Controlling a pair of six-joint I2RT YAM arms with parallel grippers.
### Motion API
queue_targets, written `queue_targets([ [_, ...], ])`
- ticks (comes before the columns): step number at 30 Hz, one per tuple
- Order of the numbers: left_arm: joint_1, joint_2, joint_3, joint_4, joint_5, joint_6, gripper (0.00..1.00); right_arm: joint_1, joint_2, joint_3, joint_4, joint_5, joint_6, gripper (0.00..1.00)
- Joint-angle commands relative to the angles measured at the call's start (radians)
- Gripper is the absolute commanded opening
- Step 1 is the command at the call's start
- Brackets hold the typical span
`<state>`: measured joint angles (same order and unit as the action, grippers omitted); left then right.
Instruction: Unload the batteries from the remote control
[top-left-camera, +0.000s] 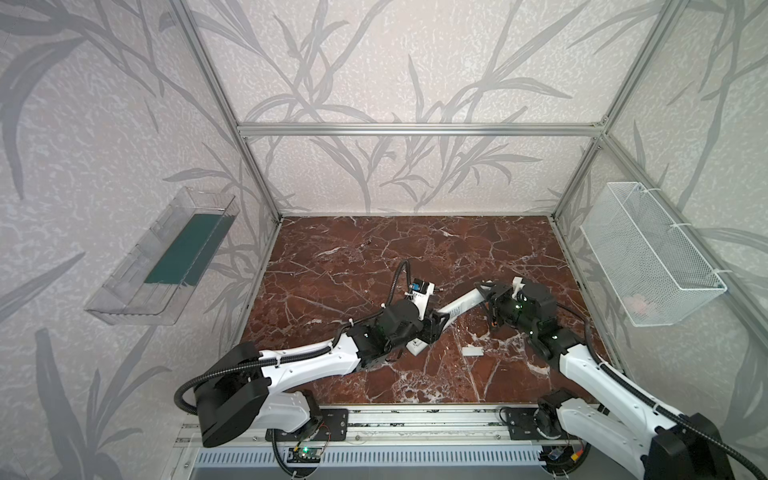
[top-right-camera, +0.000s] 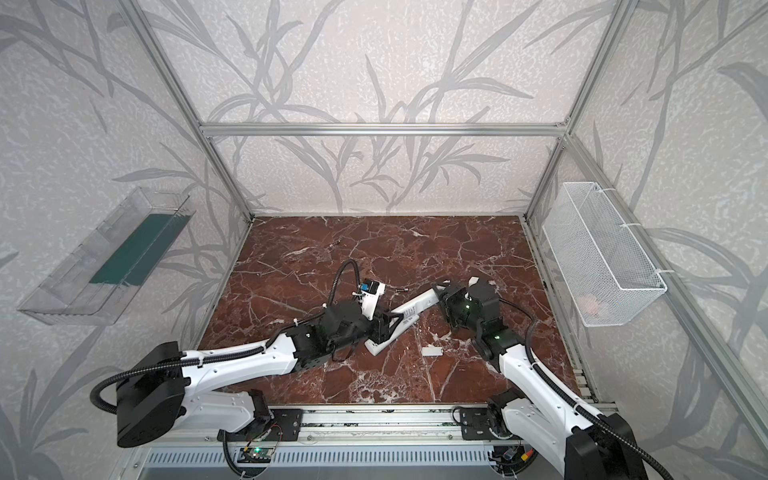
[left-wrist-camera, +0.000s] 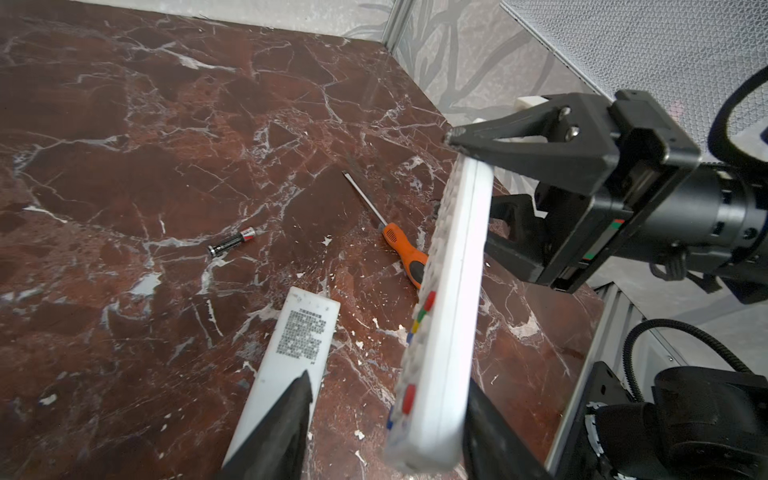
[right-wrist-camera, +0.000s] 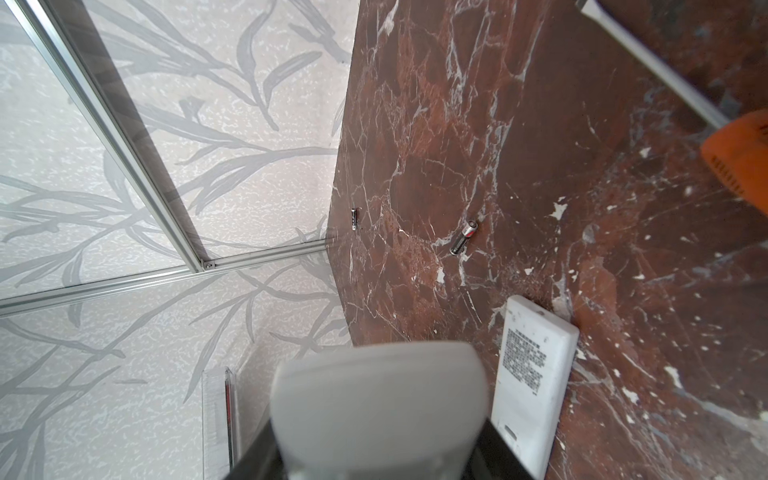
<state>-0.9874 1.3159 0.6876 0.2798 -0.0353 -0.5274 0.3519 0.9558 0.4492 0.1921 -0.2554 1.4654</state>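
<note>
Batteries (top-right-camera: 402, 289), slim dark silver-ended cylinders, lie mid-frame on the red marble table (top-left-camera: 374, 374). Right gripper (left-wrist-camera: 467, 174) pinches the white plastic remote (left-wrist-camera: 449, 291). Left gripper (left-wrist-camera: 390, 382) straddles it, spread.

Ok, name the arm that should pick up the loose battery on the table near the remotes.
Left, most likely. The right gripper is shut on the raised remote, while the left gripper stands open, gripping nothing, with the battery on the table ahead of it.
</note>
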Motion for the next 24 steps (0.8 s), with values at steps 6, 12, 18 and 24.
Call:
queue_targets([
  [6, 0.01, 0.051, 0.053, 0.045, 0.013, -0.006, 0.45, 0.006, 0.003, -0.003, 0.056, -0.05, -0.002, 0.32],
  [12, 0.01, 0.076, 0.054, 0.109, 0.085, -0.007, 0.18, 0.007, 0.007, -0.013, 0.068, -0.053, 0.003, 0.34],
  [18, 0.014, 0.037, 0.051, 0.038, 0.068, 0.004, 0.0, 0.006, 0.0, -0.019, 0.058, -0.037, -0.009, 0.49],
  [24, 0.096, -0.017, 0.1, -0.204, 0.114, -0.007, 0.0, -0.01, -0.027, -0.015, -0.065, -0.075, -0.088, 0.83],
])
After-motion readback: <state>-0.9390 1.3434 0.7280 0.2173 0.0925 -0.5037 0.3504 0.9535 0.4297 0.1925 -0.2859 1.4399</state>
